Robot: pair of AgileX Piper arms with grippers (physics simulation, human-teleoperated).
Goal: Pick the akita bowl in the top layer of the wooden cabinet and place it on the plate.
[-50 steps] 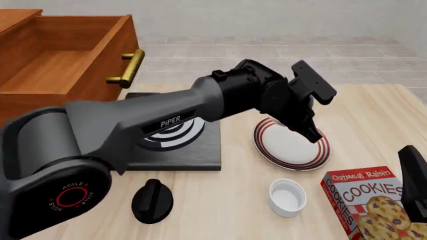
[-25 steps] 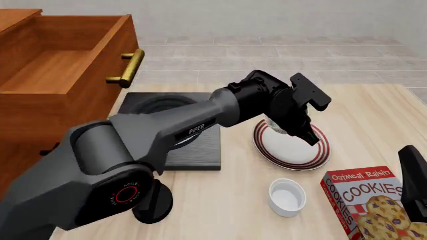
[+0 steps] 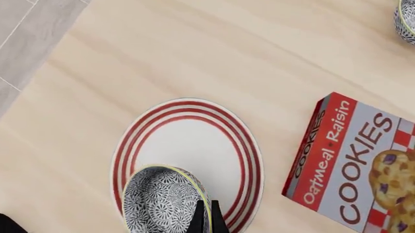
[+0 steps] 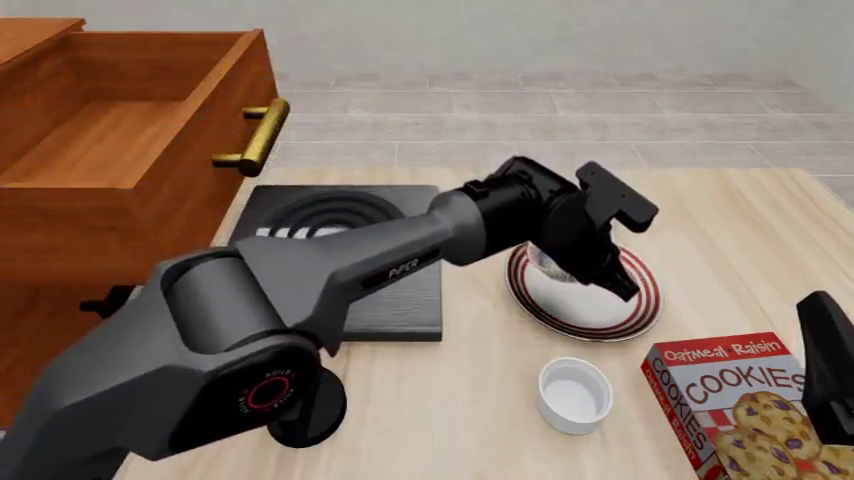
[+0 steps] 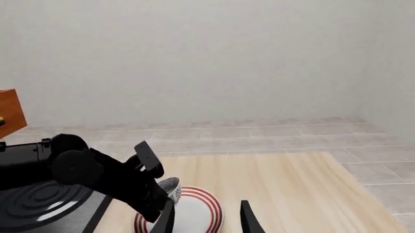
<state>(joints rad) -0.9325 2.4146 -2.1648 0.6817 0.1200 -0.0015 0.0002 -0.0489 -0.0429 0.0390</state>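
The akita bowl (image 3: 160,200), white with a dense dark pattern, hangs low over one side of the red-ringed white plate (image 3: 194,145). I cannot tell whether it touches the plate. My left gripper (image 3: 207,217) is shut on the bowl's rim. From the front, the left gripper (image 4: 601,272) reaches over the plate (image 4: 594,312), and the bowl (image 4: 545,262) peeks out beside the wrist. The wooden cabinet (image 4: 80,230) stands at the left with its top layer (image 4: 120,140) pulled out. My right gripper (image 5: 206,221) is open and holds nothing. It faces the plate (image 5: 198,211).
A black stove (image 4: 320,285) with white rings lies between the cabinet and the plate. A plain white cup (image 4: 577,395) and a cookies box (image 4: 741,405) sit near the front right. A black knob-like thing (image 4: 304,405) is at the front. The drawer's brass handle (image 4: 254,135) sticks out.
My left arm has stretched forward and sunk, bringing the bowl lower over the plate. The stove's rings are more uncovered. The right arm has not moved.
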